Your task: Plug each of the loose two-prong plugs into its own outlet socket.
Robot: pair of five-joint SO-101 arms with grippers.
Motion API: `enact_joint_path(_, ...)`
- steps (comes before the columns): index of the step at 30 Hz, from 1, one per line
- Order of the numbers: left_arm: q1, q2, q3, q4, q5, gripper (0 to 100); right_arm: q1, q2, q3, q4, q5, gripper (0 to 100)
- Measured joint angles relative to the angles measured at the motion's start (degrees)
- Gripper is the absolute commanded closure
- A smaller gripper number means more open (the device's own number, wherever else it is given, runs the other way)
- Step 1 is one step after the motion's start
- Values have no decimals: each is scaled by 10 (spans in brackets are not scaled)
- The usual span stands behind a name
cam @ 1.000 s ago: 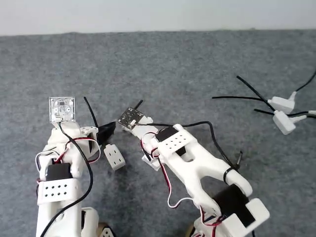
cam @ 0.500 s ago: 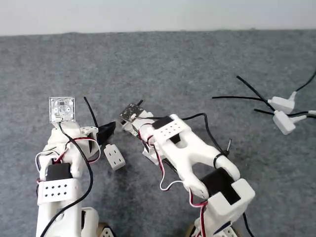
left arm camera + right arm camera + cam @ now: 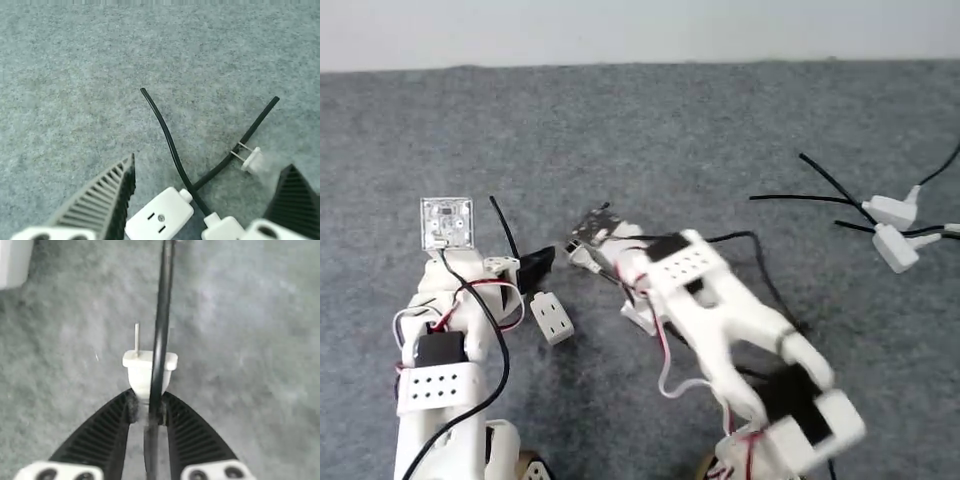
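My right gripper (image 3: 147,407) is shut on a white two-prong plug (image 3: 149,367), prongs pointing away from it and a black cord (image 3: 162,315) running across the plug's top. In the high view the right arm (image 3: 685,265) sits mid-table, its wrist beside the left arm's. A white outlet socket (image 3: 159,218) lies between the open fingers of my left gripper (image 3: 200,200), with the held plug (image 3: 251,159) a little beyond it. The same socket (image 3: 552,318) lies just right of the left arm (image 3: 450,300).
Two more white plugs (image 3: 890,210) (image 3: 897,248) with black cords lie at the far right of the grey carpet. A second white piece (image 3: 222,227) sits beside the socket. Black cords (image 3: 167,140) cross in front of the left gripper. Open carpet stretches behind both arms.
The right arm has swung: its elbow and base end moved right and its wrist barely shifted, and its gripper has closed on the plug. The left arm has stayed put.
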Motion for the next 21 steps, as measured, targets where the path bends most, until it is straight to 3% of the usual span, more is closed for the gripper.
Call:
enact_joint_path(13, 18, 0, 2, -5, 0, 592, 52, -470, 148, 59, 2, 989)
enact_joint_path(21, 9, -4, 2, -5, 0, 592, 52, -519, 148, 85, 7, 989)
